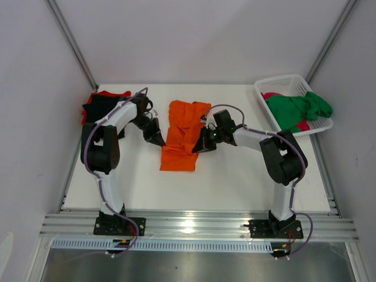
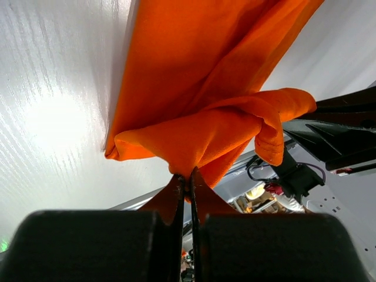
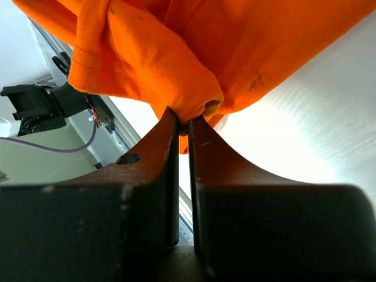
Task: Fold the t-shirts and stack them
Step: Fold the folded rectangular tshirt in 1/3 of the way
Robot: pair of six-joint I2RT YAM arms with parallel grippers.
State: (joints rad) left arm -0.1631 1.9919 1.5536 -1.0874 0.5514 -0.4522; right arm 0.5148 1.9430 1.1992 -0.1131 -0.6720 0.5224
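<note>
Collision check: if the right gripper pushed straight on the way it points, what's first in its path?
The right gripper meets the orange t-shirt it pinches; past that cloth, probably the table top, though heights are unclear.

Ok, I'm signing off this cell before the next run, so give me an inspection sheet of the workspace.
surface: white table, glossy.
job's things: orange t-shirt mid-table, rumpled; red t-shirt and black t-shirt heaped far left; green t-shirt and pink t-shirt in the basket.
clutter: white basket far right only.
grippers: left gripper and right gripper both shut on the orange t-shirt.
cables: purple cables looped along both arms.
surroundings: white walls, metal rail at the near edge.
</note>
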